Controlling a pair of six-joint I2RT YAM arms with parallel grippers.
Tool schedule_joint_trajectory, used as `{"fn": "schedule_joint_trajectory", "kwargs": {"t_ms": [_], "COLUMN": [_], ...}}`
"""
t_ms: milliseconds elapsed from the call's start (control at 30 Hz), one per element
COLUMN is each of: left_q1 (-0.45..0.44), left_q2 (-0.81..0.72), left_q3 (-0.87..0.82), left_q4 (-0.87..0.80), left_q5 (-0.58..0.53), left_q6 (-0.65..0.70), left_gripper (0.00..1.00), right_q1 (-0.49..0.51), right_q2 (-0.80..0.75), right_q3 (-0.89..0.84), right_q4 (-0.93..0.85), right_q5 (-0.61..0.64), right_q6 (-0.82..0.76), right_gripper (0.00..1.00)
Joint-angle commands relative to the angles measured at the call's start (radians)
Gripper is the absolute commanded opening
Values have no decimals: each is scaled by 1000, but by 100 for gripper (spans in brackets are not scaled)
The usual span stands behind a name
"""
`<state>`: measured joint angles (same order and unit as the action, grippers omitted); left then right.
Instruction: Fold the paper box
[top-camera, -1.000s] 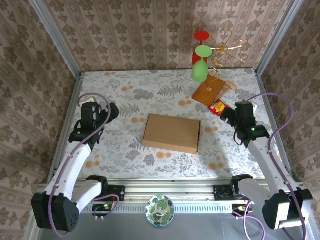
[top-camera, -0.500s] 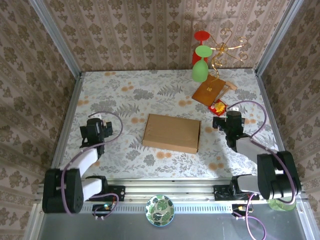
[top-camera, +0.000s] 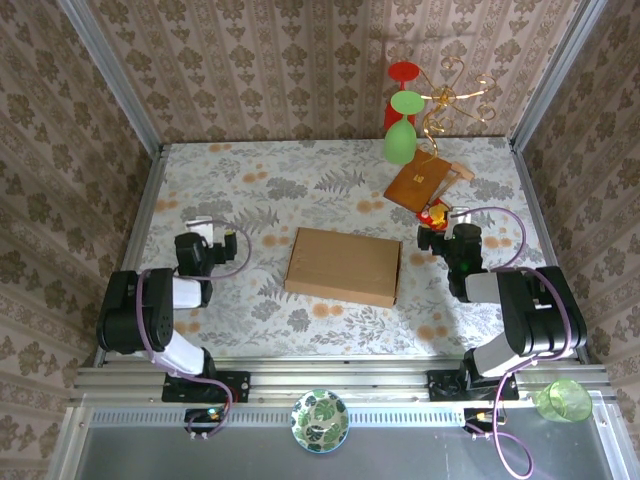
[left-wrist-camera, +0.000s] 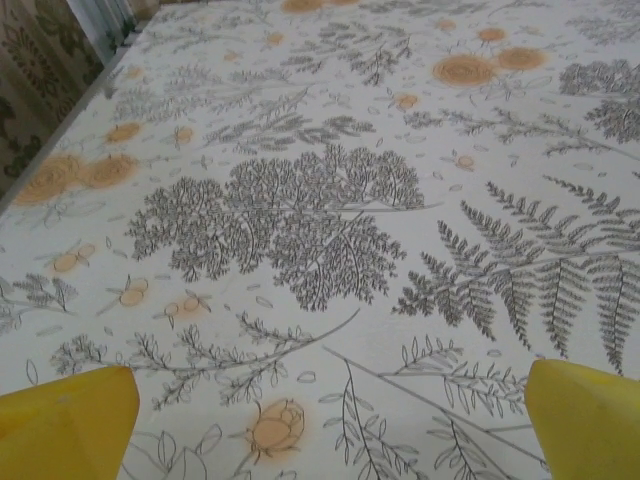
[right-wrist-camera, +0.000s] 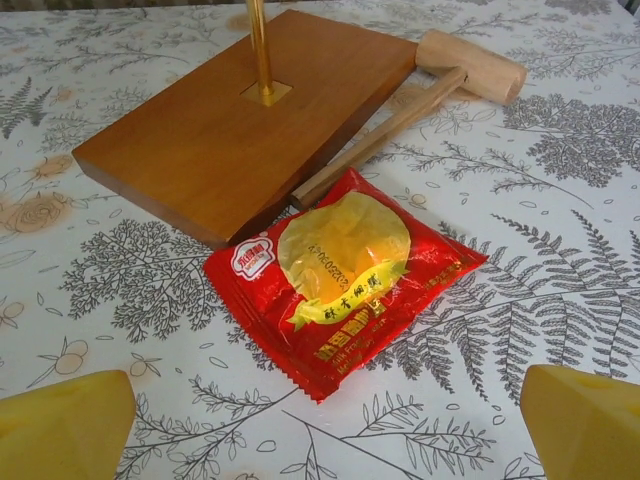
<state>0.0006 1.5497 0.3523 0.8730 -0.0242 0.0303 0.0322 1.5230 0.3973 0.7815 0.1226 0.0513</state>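
Flanking one paper box (top-camera: 343, 266): left gripper (left-wrist-camera: 325, 405), right gripper (right-wrist-camera: 325, 410), jaws spread.

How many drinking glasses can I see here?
3. A red goblet and a green goblet hang on the gold rack, far right; a green cup stands at the near right corner. Others could hide behind the goblets.

Plain tan-brown paper box (top-camera: 343, 266); white tablecloth (top-camera: 250, 190) printed with grey ferns and orange blossoms; walls (top-camera: 250, 70) papered in brown-and-beige damask stripes. Red snack packet (right-wrist-camera: 340, 275) with a yellow centre, reddish-brown wooden base (right-wrist-camera: 180, 150), pale wooden mallet (right-wrist-camera: 470, 65). A red glass (top-camera: 403, 75) and a green glass (top-camera: 400, 140), gold wire stand (top-camera: 455, 95), and a white bowl (top-camera: 320, 421) patterned with green leaves
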Motion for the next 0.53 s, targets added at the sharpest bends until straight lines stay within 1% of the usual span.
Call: {"fn": "schedule_joint_trajectory", "kwargs": {"t_ms": [0,400,467,500], "left_q1": [15,17,21,22], "left_q2": [7,4,2,4], "left_q3": [17,14,-14,-60], "left_q4": [86,89,139,225], "left_q5": [17,24,5,-30], "left_q6": [-9,-11,-26,-35], "left_gripper": [100,100,100,100], "right_q1": [-3,-2,19,41], "right_q2": [9,9,4,3], "right_q3": [5,7,-20,-59], "right_q4": [82,80,123,190], "right_q5": [6,7,19,30], "right_q6": [-10,-10,-34,-57], "right_gripper": [100,100,100,100]}}
